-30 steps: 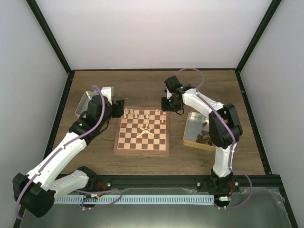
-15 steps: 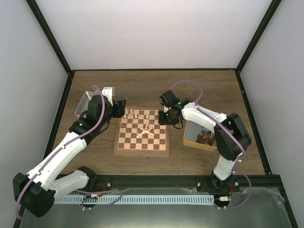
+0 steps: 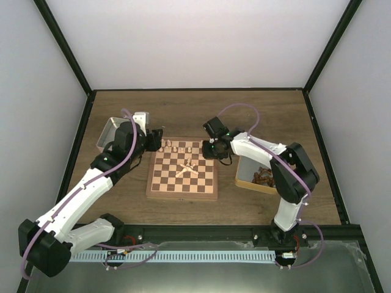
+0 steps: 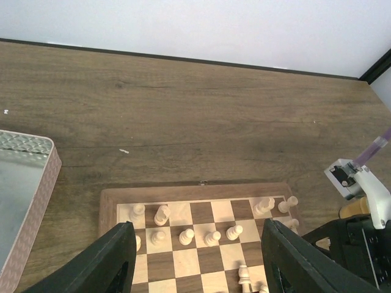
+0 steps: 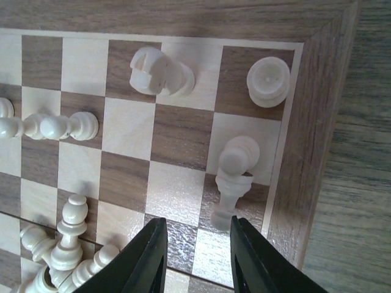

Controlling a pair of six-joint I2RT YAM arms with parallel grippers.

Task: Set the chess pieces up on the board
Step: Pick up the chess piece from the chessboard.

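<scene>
The board [image 3: 182,194] lies mid-table. Pale chess pieces [image 3: 183,147] stand along its far rows, and a few more lie in a heap [image 3: 186,168] near its middle. My right gripper [image 5: 197,229] is open low over the far right corner. A pawn [image 5: 238,160] stands just beyond its right fingertip, with a rook [image 5: 269,80] and a knight [image 5: 160,72] behind it. Nothing is between the fingers. My left gripper [image 4: 197,244] hangs open and empty over the far left corner, above upright pawns [image 4: 212,237].
A metal tray [image 3: 107,130] sits left of the board, partly under the left arm. A tan tray [image 3: 243,180] holding dark brown pieces sits to the right. Black frame posts and white walls close in the table.
My right gripper has come forward and down from behind the board to its far right corner, and its fingers have narrowed a little. The left arm has not moved.
</scene>
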